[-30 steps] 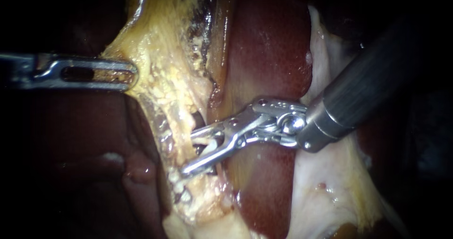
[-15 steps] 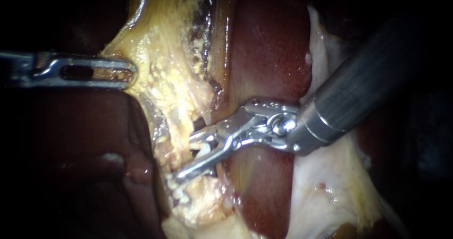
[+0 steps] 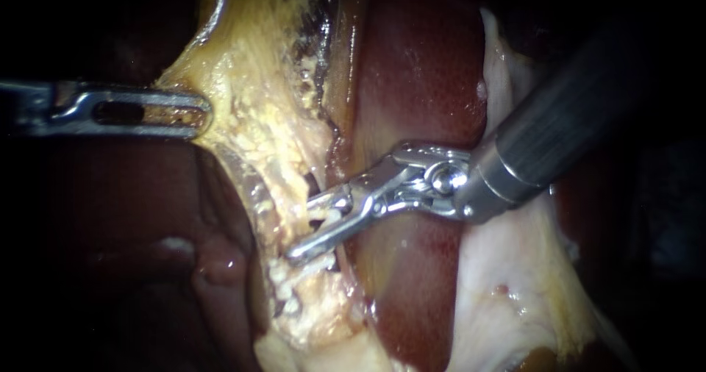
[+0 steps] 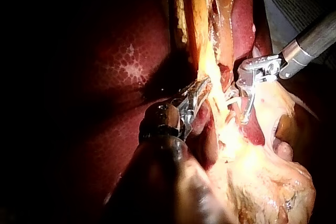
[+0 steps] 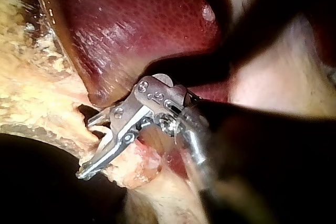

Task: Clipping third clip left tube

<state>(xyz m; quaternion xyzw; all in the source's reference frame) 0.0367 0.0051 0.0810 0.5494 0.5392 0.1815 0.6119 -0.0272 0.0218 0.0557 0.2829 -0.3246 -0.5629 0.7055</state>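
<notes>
Endoscope view, near to far.

- Right instrument (image 3: 299, 229): thick grey shaft enters from the upper right, wrist at centre right. Jaws apart at lower centre, one either side of a thin pale tube (image 3: 327, 216). Gap shows around the tube; not clamped.
- Tube lies at centre of the frame, on the right edge of the yellow fatty tissue (image 3: 257, 122), just below a small dark opening.
- Pale tissue (image 3: 500, 284) under the right shaft, lower right.
- Left instrument (image 3: 206, 113): enters from the left edge, upper left of the frame. Slotted jaws closed on the edge of the yellow fatty tissue.
- Dark red liver (image 3: 419, 70) behind, upper centre.
</notes>
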